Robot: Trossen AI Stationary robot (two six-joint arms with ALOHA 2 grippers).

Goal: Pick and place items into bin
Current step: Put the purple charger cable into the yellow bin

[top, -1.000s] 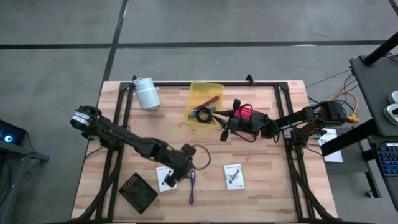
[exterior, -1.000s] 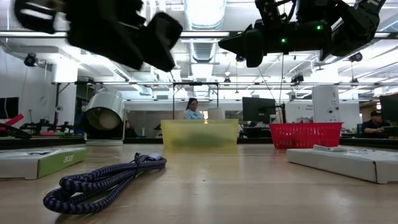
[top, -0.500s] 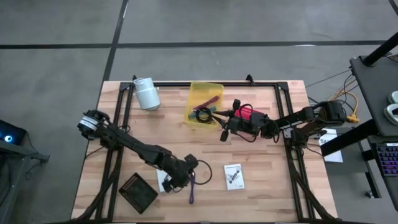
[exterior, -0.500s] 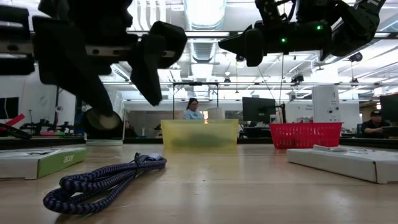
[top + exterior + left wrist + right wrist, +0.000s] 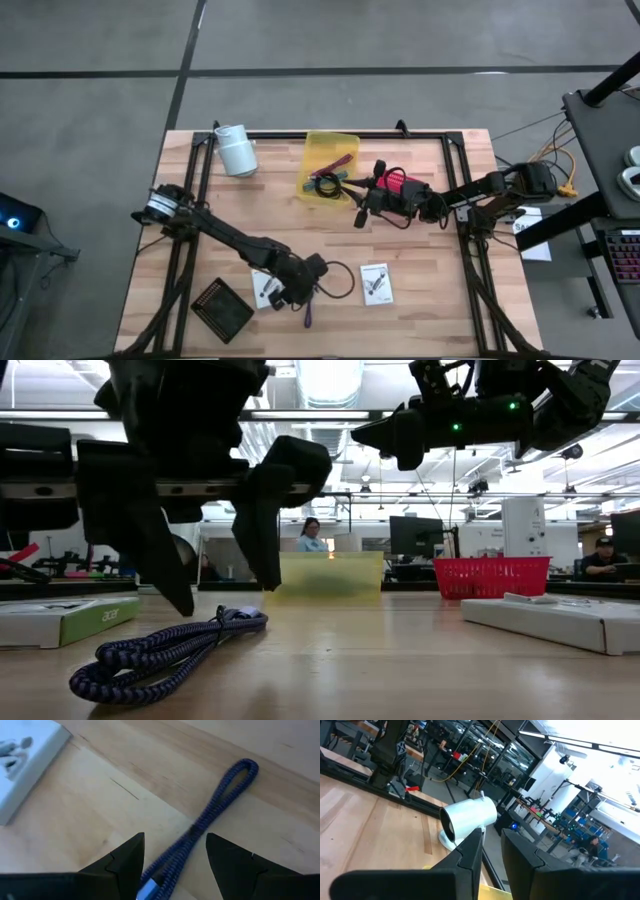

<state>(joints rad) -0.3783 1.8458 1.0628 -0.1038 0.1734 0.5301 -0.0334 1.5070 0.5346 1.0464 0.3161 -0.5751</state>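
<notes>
The left gripper [image 5: 175, 857] is hanging low over the near part of the table, fingers [image 5: 262, 510] half open and gripping nothing. The purple cord [image 5: 210, 822] is lying flat on the wood, passing between the two fingertips; contact cannot be confirmed. In the low view the fingers are pointing down just behind the cord [image 5: 165, 650]. A white card [image 5: 264, 289] is lying just beside this gripper [image 5: 300, 290], and a second card [image 5: 376, 283] is lying near it on the other side.

The right gripper [image 5: 360, 212] is hovering just beside the yellow bin [image 5: 329, 165], above the table. Its fingers [image 5: 465, 857] are standing narrowly apart and holding nothing. The bin is containing a magenta cord [image 5: 343, 160] and a dark cable [image 5: 324, 184].
</notes>
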